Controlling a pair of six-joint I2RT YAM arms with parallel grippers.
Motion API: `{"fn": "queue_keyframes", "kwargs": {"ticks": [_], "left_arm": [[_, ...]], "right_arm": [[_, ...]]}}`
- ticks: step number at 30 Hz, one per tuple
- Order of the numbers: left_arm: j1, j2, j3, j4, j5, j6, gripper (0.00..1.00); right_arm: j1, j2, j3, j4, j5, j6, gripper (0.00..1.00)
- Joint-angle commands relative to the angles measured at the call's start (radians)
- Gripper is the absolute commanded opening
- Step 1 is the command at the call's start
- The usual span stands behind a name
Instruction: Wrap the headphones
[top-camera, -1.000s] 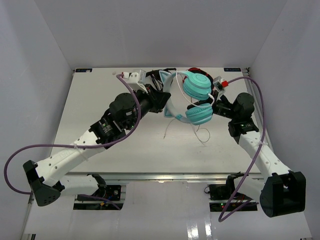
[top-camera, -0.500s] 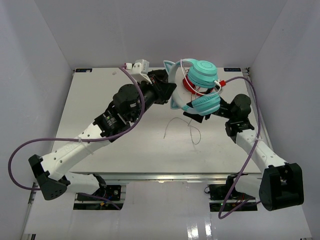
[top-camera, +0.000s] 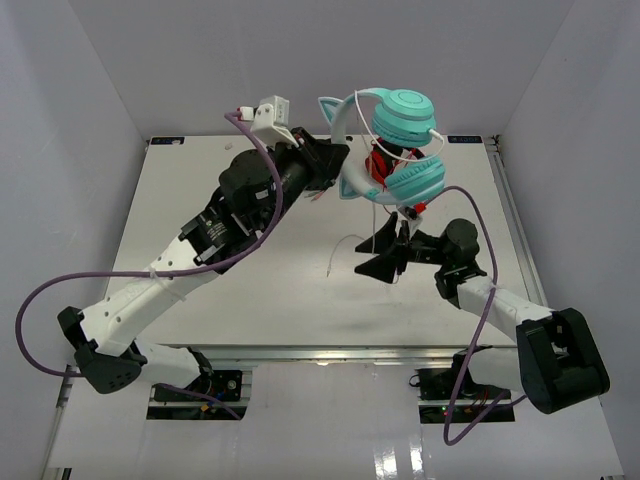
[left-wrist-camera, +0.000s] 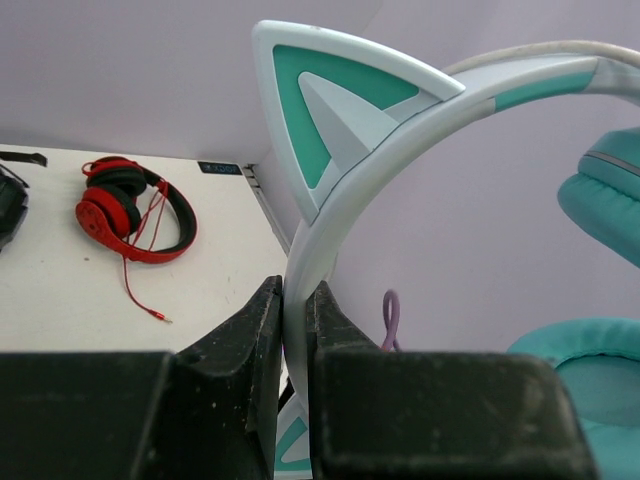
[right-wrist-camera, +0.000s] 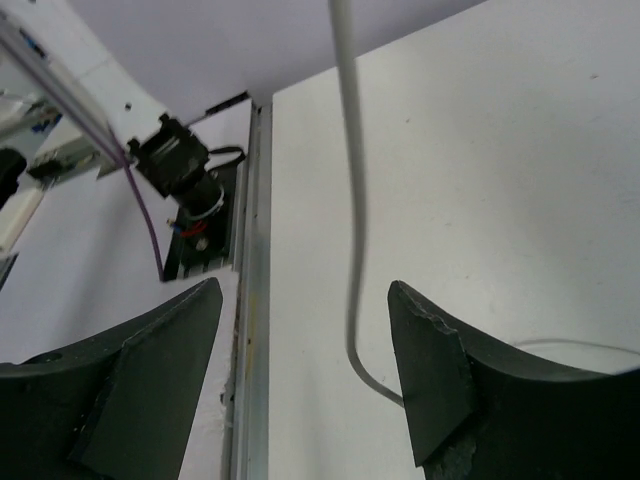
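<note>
My left gripper (top-camera: 341, 172) (left-wrist-camera: 297, 300) is shut on the pale headband of the headphones (top-camera: 405, 118), holding them high above the back of the table. One cat ear (left-wrist-camera: 340, 110) stands just above the jaws, and the teal cups (left-wrist-camera: 598, 195) hang to the right. The thin white cable (top-camera: 378, 232) drops from the cups and curls on the table. Well above the table, my right gripper (top-camera: 383, 252) (right-wrist-camera: 305, 290) is open. The cable (right-wrist-camera: 350, 200) runs down between its fingers without touching them.
Red headphones (left-wrist-camera: 130, 205) (top-camera: 377, 166) lie on the table at the back, partly behind the teal ones. A black object (left-wrist-camera: 8, 200) shows at the left edge of the left wrist view. The table's metal edge rail (right-wrist-camera: 250, 300) runs below the right gripper.
The left arm has raised the headphones higher and farther back. The right gripper has opened, left the lower cup and swung down and left to the hanging cable.
</note>
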Motion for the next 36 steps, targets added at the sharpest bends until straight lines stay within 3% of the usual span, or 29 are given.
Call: {"fn": "queue_keyframes", "kwargs": {"ticks": [1, 4, 6, 10, 17, 26, 29, 32, 36], "left_arm": [[-0.002, -0.023, 0.112, -0.016, -0.131, -0.067, 0.00], [-0.002, -0.043, 0.121, -0.036, -0.211, -0.076, 0.00], [-0.002, -0.065, 0.117, -0.041, -0.264, -0.065, 0.00], [-0.002, -0.092, 0.098, -0.046, -0.353, -0.001, 0.00], [0.000, -0.098, 0.058, -0.094, -0.480, 0.116, 0.00], [0.101, -0.039, 0.005, -0.141, -0.511, 0.222, 0.00], [0.186, 0.003, -0.032, -0.177, -0.412, 0.100, 0.00], [0.229, 0.030, -0.049, -0.188, -0.343, 0.001, 0.00], [0.237, 0.104, -0.037, -0.192, -0.301, 0.002, 0.00]], "right_arm": [[0.082, -0.024, 0.007, 0.032, -0.085, -0.184, 0.58], [0.100, -0.027, 0.049, -0.114, -0.082, -0.270, 0.21], [0.101, -0.042, 0.057, -0.236, -0.046, -0.331, 0.08], [0.103, -0.089, 0.071, -0.369, -0.026, -0.440, 0.08], [0.105, -0.188, 0.258, -0.845, 0.126, -0.775, 0.08], [0.266, -0.236, 0.591, -1.497, 0.593, -1.262, 0.08], [0.294, -0.199, 0.661, -1.595, 0.652, -1.304, 0.08], [0.346, -0.188, 0.630, -1.632, 0.718, -1.327, 0.08], [0.384, -0.175, 0.620, -1.683, 0.892, -1.384, 0.08]]}}
